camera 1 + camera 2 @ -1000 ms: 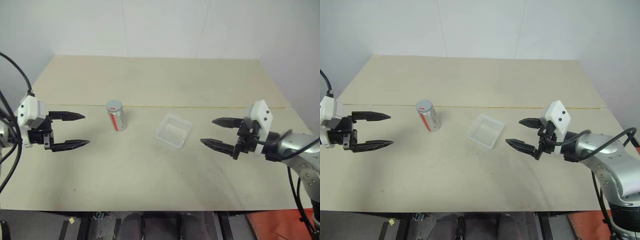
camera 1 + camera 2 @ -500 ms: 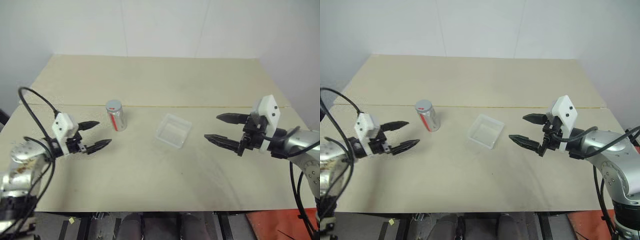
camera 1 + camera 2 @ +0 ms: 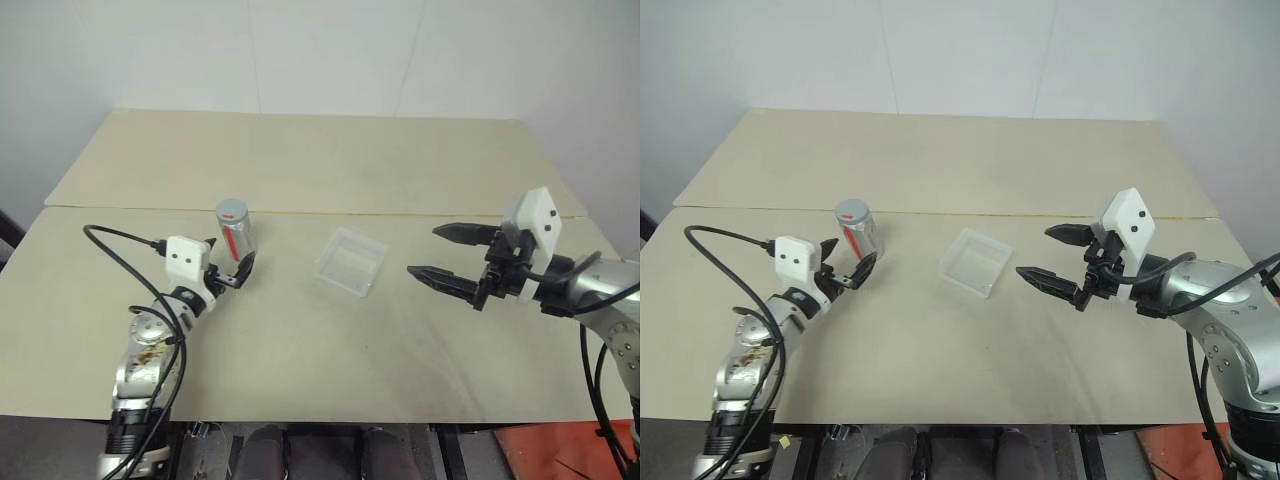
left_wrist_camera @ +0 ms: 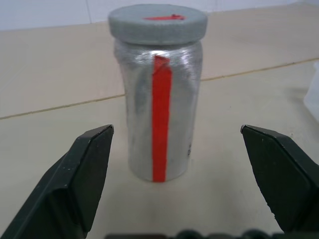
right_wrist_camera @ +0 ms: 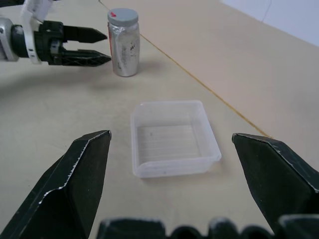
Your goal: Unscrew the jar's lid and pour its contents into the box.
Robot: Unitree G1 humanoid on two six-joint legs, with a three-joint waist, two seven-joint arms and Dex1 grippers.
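The silvery jar (image 3: 234,234) with a red stripe stands upright on the table, and the grey lid (image 3: 231,210) with a red mark sits on top of it. The contents are hidden inside. My left gripper (image 3: 228,256) is open and level, pointing at the jar. In the left wrist view the jar (image 4: 160,109) stands just beyond the fingertips (image 4: 84,164), in line with the gap and untouched. The clear box (image 3: 348,262) lies to the right of the jar. My right gripper (image 3: 424,251) hovers open right of the box, pointing at it, holding nothing.
The beige table (image 3: 300,160) has a seam running across it behind the jar and box. Its front edge (image 3: 330,418) lies close below both arms. A black cable (image 3: 120,235) loops over the table surface behind the left wrist.
My left arm has swung in from the table's left edge, down and rightward, bringing its open gripper up to the jar. The right gripper, jar and box have stayed put.
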